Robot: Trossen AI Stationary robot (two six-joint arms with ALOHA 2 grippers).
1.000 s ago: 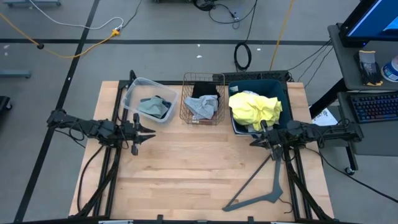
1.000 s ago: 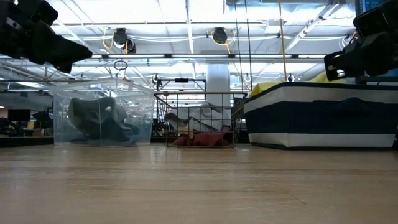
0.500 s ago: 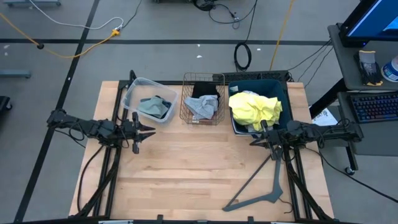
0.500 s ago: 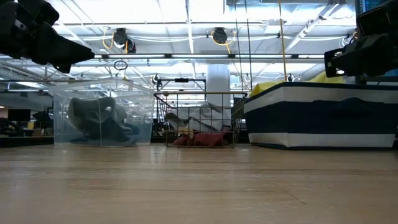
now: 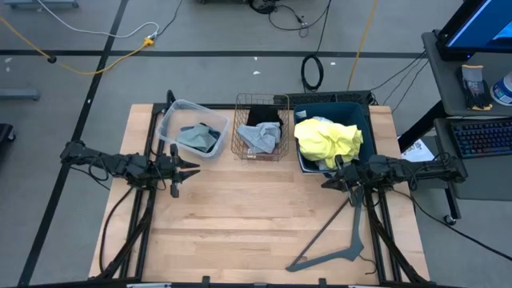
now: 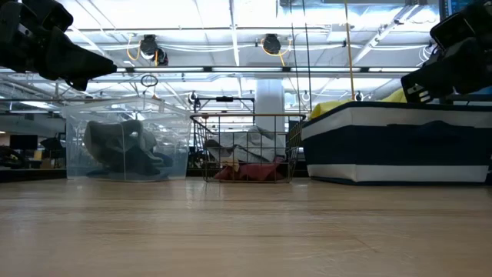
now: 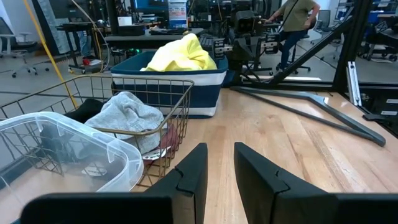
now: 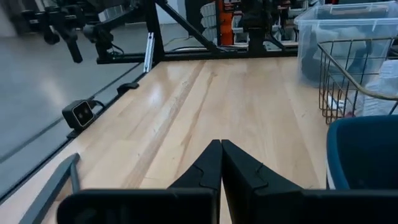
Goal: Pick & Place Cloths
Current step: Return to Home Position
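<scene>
The left tool (image 5: pixel 186 170) hangs over the left side of the worktop (image 5: pixel 240 216). Its two fingers are a little apart and there is nothing between them. The right tool (image 5: pixel 326 182) hangs at the right side of the frame. Its fingers are pressed together and it holds nothing.

Just above the left tool in the high view is a clear bin (image 5: pixel 166 126) with a blue-grey cloth (image 5: pixel 192 138) inside. Next to it, at the top middle, is a wire basket (image 5: pixel 258 158) with a light grey cloth (image 5: pixel 258 138) on top. At the upper right is the blue box (image 5: pixel 352 110). A yellow cloth (image 5: pixel 328 140) is piled up high in it. No cloths lie loose on the worktop, so the putting away looks done.

What could go wrong now? The right tool is just beside the front of the blue box. If that arm swings the wrong way, it could bump the box. It could also catch the yellow cloth, which sits near the edge, and pull it out. A grey hanger (image 5: pixel 354 232) lies at the lower right, close under the right arm. If the arm dips low, it could push the hanger off the worktop. The left tool is near the clear bin and could knock it too.
</scene>
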